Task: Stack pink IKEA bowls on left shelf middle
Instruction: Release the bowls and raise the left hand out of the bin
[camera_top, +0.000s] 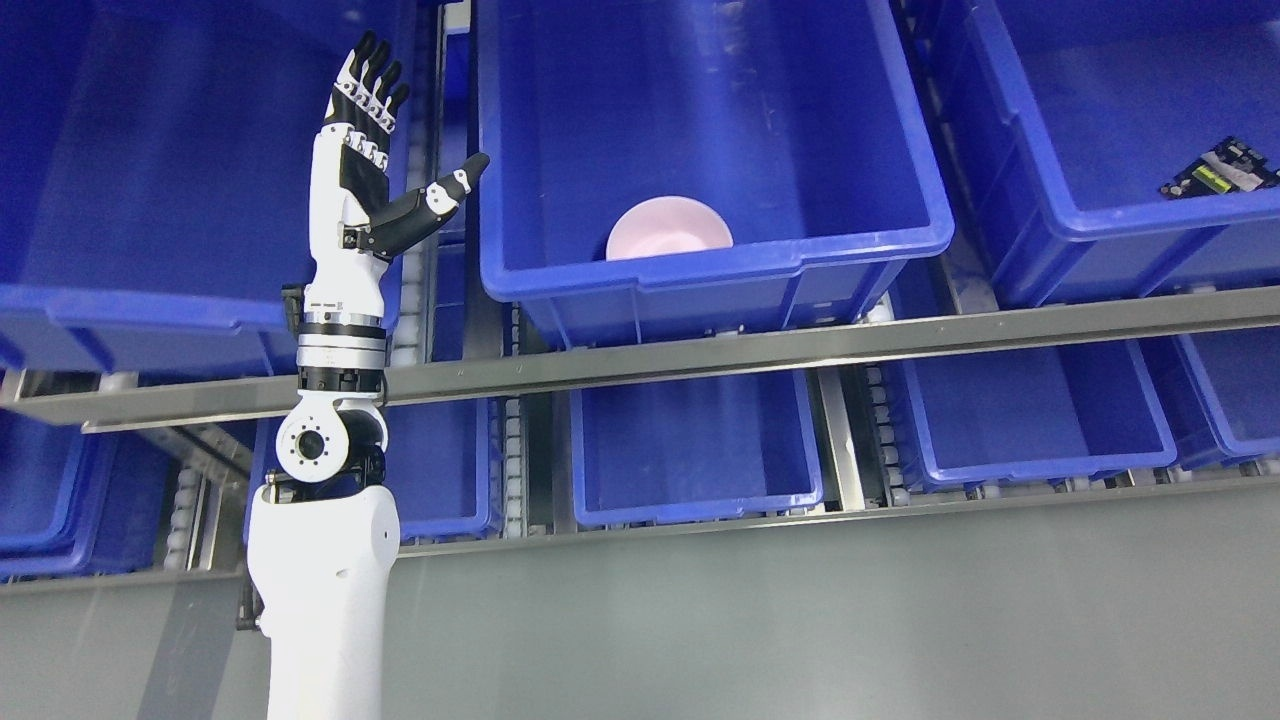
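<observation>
1. The pink bowl (668, 229) sat low in the middle blue bin (700, 270) on the upper shelf level, against that bin's front wall, only its rim and part of its inside visible over the lip.
2. Nearest the camera, the left hand (370, 170) was raised upright in front of the steel shelf rail (700, 355), fingers (372, 85) straight and together, thumb spread toward the bowl's bin, holding nothing. It stood left of that bin, near its left front corner, well apart from the bowl.
3. The likely risk: reaching across, the outstretched thumb or wrist could catch the bin's left rim, or the fingers could push the bowl along the front wall instead of closing on it.
4. Below the rail, the lower blue bins (695, 450) showed nothing inside.
5. Farther right, the upper right bin (1100, 230) held a small dark packet (1220, 168).
6. The right hand was not in view.
</observation>
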